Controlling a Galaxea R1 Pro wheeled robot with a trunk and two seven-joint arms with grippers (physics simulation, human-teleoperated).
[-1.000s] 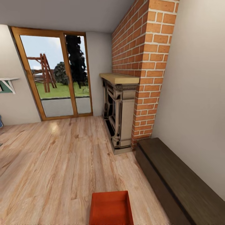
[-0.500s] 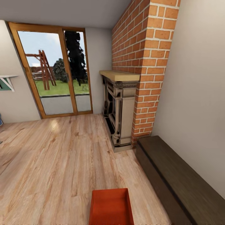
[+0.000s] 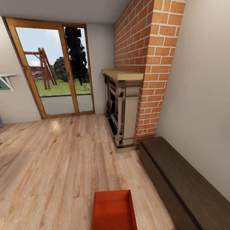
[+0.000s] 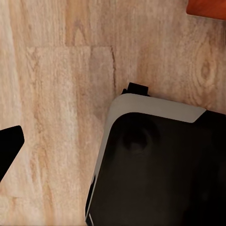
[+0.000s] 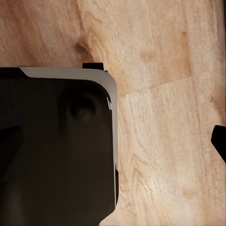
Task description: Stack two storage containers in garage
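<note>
One orange-red open-top storage container (image 3: 113,210) sits on the pale wood-plank living room floor (image 3: 57,159), right below me at the bottom edge of the head view, with its inside bare. A corner of the container (image 4: 207,7) also shows in the left wrist view. The second container is out of view. In the left wrist view a single black fingertip (image 4: 9,147) hangs over the planks beside my dark base (image 4: 160,169). The right wrist view likewise shows one black fingertip (image 5: 220,141) beside the base (image 5: 52,146). Neither finger touches anything.
A brick chimney (image 3: 143,57) with a fireplace (image 3: 123,111) stands ahead on the right. A long dark wooden bench (image 3: 179,182) runs along the right wall. A wood-framed glass door (image 3: 54,67) to the garden is ahead on the left, with open plank floor before it.
The whole head view has shifted: the door and fireplace look slightly larger and the container sits a little higher in the picture. The camera moved, not the things.
</note>
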